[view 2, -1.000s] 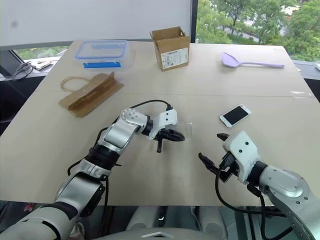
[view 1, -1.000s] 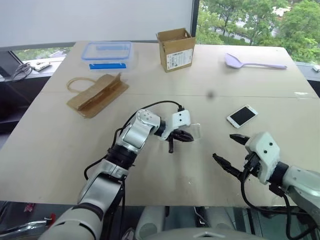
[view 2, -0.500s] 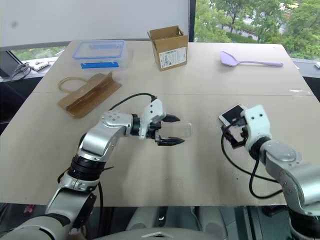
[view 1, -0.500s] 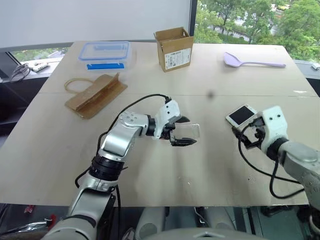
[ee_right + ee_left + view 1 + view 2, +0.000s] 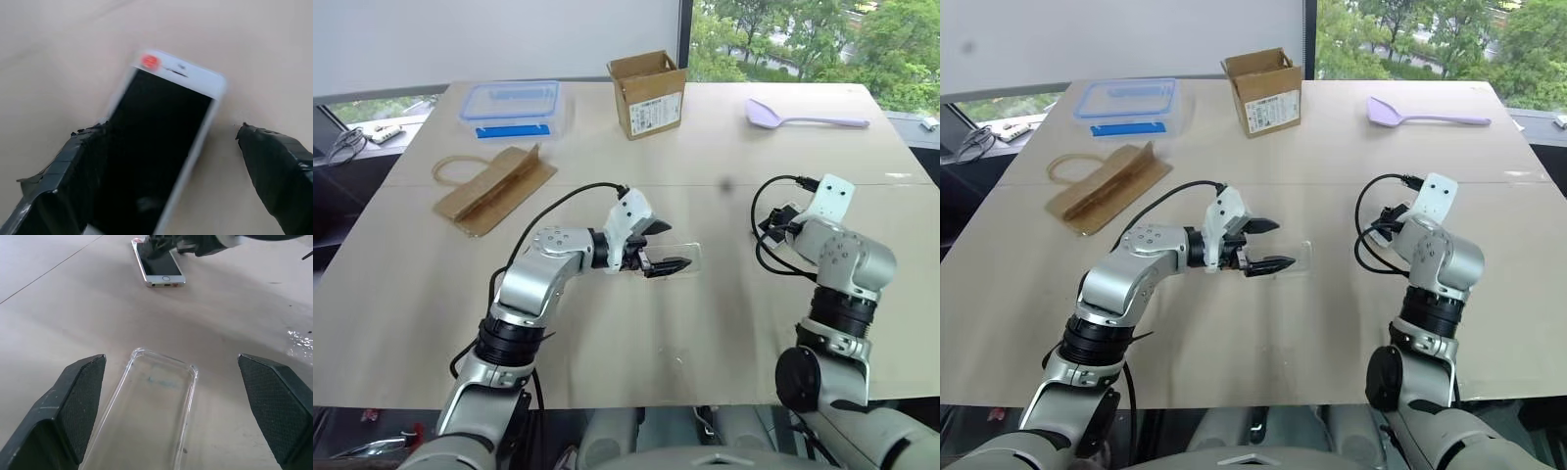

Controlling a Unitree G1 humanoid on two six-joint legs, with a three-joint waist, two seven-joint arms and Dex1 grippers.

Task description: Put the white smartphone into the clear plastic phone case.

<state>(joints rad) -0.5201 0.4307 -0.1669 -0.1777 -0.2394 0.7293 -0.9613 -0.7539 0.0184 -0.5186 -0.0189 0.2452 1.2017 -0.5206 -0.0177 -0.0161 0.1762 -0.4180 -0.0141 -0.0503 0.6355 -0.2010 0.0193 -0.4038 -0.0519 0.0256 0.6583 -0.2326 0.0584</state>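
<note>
Clear plastic phone case (image 5: 146, 411): flat on table (image 5: 431, 294), hollow up to receive | left gripper (image 5: 171, 411): spread wide, straddling case, holding nothing | white smartphone (image 5: 161, 142): beyond case, screen up | right gripper (image 5: 166, 176): spread, straddling phone for pickup.

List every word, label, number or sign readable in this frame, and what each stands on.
No text can be read.
Cardboard box: a white printed label on its side, too small to read.
White smartphone: a red round sticker near its top edge, blurred, no characters legible.
Clear plastic phone case: a faint bluish mark, not legible.
</note>
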